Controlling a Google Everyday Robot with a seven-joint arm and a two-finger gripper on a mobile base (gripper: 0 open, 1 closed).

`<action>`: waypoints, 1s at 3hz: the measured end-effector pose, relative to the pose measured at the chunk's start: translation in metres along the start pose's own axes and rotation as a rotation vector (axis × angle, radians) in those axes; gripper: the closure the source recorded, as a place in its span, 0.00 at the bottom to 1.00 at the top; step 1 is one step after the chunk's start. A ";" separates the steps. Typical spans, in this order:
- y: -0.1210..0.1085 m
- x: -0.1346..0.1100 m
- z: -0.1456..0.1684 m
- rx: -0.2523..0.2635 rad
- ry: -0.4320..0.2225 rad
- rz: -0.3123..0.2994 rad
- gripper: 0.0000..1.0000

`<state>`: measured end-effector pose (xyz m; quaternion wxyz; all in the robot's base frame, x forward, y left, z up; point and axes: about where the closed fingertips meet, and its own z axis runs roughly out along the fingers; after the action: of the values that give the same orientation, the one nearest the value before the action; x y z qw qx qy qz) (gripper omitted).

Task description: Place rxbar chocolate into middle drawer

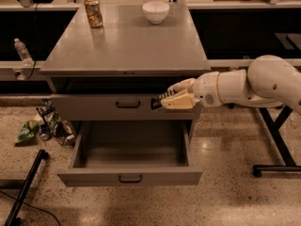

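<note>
Pincer (168,98) grips the rxbar chocolate (157,101) above the open middle drawer (129,177); the bar's pale marks unreadable.
</note>
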<state>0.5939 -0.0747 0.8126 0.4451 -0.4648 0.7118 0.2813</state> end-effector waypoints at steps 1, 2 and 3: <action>-0.001 -0.005 0.003 -0.004 -0.005 -0.002 1.00; -0.002 -0.006 0.003 -0.004 -0.006 -0.002 1.00; -0.001 0.025 0.017 0.023 -0.014 0.018 1.00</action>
<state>0.5970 -0.0714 0.7821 0.4530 -0.4510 0.7161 0.2804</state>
